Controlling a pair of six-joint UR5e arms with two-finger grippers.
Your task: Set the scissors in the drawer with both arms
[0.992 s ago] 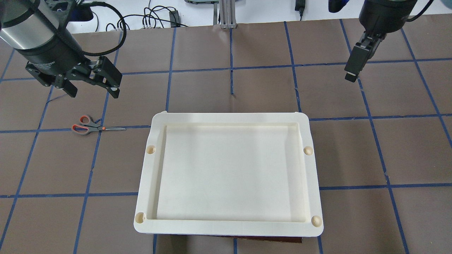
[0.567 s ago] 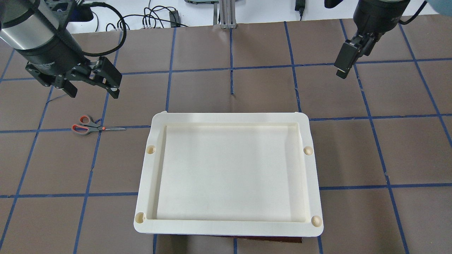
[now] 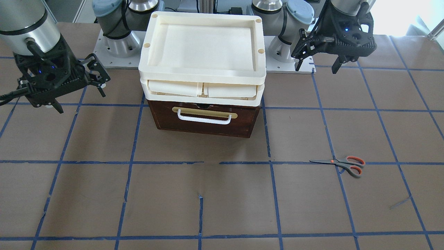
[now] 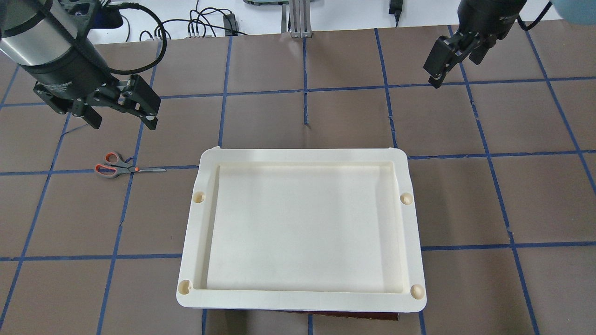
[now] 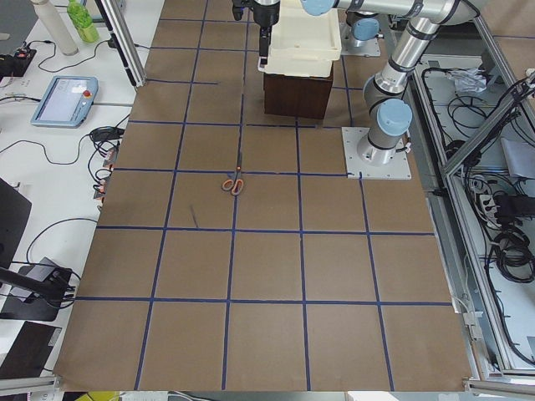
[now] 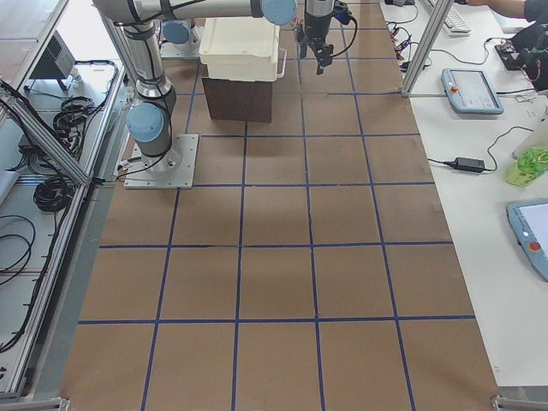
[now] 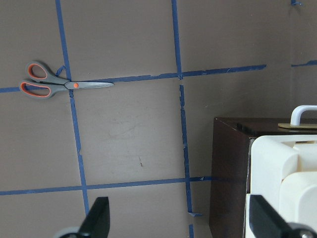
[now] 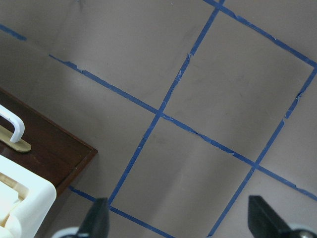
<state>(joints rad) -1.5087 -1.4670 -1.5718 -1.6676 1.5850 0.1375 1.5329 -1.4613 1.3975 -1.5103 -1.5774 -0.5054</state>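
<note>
- The left arm [image 4: 44,44] comes in from the left side with its wrist tilted. The left gripper [image 4: 122,122] hangs in the air, its two fingers spread wide.
- The right arm [image 4: 491,14] reaches far forward. The right gripper [image 4: 436,74] points downward, edge-on from overhead, and its wrist camera shows the jaws wide apart.

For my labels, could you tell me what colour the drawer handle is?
The handle is white, clearest in the exterior front-facing view.
</note>
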